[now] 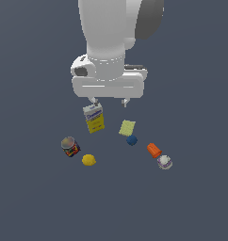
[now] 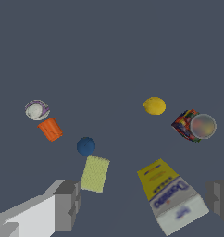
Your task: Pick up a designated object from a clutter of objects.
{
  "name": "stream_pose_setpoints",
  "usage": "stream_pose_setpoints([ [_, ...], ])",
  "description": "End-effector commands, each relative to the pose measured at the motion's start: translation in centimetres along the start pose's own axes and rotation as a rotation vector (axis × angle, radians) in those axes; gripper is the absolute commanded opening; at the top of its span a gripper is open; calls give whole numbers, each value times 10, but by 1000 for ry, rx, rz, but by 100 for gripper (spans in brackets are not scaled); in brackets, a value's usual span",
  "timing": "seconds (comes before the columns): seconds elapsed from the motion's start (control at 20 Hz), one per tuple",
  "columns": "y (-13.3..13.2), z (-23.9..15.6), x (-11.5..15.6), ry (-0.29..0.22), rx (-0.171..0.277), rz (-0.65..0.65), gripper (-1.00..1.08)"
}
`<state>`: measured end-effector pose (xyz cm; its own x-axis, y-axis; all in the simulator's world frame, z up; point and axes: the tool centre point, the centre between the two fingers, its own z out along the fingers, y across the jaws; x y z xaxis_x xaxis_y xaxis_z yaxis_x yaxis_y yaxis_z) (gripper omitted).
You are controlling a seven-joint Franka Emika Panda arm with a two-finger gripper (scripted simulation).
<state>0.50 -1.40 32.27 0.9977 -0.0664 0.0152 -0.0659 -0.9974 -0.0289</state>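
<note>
The bright yellow lemon-like ball (image 1: 89,160) lies on the dark floor toward the exterior view's left front, beside the multicoloured can (image 1: 70,147). It also shows in the wrist view (image 2: 154,106), next to the can (image 2: 194,125). My gripper (image 1: 109,100) hangs high above the floor, behind the clutter, over the yellow-and-white box (image 1: 94,118). Its fingers (image 2: 66,204) stand wide apart with nothing held between them. The ball is well clear of the gripper.
A pale green flat square (image 1: 127,127), a dark blue ball (image 1: 131,140), an orange cylinder (image 1: 154,150) and a white-purple cup (image 1: 165,162) lie toward the exterior view's right. The box (image 2: 173,196) lies between the fingers in the wrist view.
</note>
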Motion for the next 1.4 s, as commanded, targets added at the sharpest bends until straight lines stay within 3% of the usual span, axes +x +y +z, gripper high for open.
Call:
stream_pose_setpoints([
  [0.0, 0, 0, 0, 0, 0, 0, 100],
  [0.75, 14, -18, 5, 24, 10, 19, 100],
  [1.35, 31, 27, 32, 17, -4, -93, 100],
])
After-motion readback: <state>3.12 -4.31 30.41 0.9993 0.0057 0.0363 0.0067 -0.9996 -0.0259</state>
